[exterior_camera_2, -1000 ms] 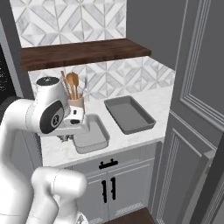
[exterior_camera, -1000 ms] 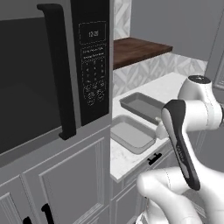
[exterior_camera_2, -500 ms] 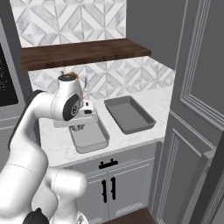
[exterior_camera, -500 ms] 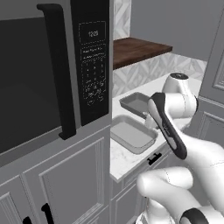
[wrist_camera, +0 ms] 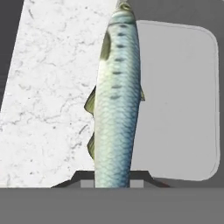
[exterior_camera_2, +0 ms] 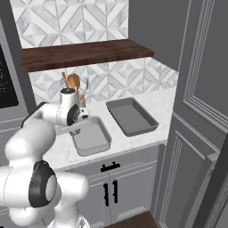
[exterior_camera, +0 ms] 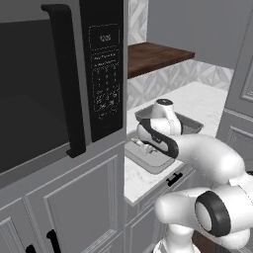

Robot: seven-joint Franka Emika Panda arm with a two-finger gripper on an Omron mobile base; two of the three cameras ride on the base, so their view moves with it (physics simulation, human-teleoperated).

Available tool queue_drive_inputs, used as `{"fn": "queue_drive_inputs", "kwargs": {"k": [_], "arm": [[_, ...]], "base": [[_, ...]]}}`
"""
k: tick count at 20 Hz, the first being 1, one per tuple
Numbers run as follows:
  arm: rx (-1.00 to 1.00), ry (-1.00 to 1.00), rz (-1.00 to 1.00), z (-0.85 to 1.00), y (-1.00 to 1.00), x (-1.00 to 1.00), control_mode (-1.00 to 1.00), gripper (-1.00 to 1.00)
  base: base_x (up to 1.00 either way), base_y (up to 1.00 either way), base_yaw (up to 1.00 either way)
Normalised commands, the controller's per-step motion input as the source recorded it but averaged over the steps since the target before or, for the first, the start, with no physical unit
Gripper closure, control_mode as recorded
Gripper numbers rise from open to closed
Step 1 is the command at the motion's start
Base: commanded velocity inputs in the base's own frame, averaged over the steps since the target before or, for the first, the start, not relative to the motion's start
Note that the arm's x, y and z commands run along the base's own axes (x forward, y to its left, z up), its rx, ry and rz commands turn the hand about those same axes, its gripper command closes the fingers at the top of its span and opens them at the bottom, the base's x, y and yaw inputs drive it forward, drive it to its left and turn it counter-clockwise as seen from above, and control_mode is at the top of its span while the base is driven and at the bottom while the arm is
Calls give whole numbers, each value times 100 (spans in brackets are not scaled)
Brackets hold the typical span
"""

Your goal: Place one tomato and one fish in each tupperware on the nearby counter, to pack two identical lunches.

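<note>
STEP: first fish placement | JAWS: clamped on fish (wrist_camera: pixel 116 100) above near tupperware (exterior_camera_2: pixel 91 139) rim | REMAINING: far tupperware (exterior_camera_2: pixel 130 116) bare; tomatoes pending

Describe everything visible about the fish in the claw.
The fish is long and slim, with silvery blue-grey scales, a row of dark spots along its side, a bluish back and small greenish fins. It looks whole and stiff. The shut claw holds one end, and the body points straight away from the hand. It hangs above the edge of the nearer grey tupperware, partly over the white marble counter.
</note>
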Motion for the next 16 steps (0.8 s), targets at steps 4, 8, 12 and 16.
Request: {"fn": "queue_drive_inputs", "kwargs": {"k": [4, 8, 12, 16], "arm": [[-7, 9, 1, 0, -1, 50, -100, 100], [0, 5, 0, -9, -4, 39, -100, 100], [0, 0, 0, -78, 0, 18, -100, 100], [0, -3, 0, -68, 0, 5, -100, 100]], "base": [[0, 0, 0], [0, 0, 0], [0, 0, 0], [0, 0, 0]]}}
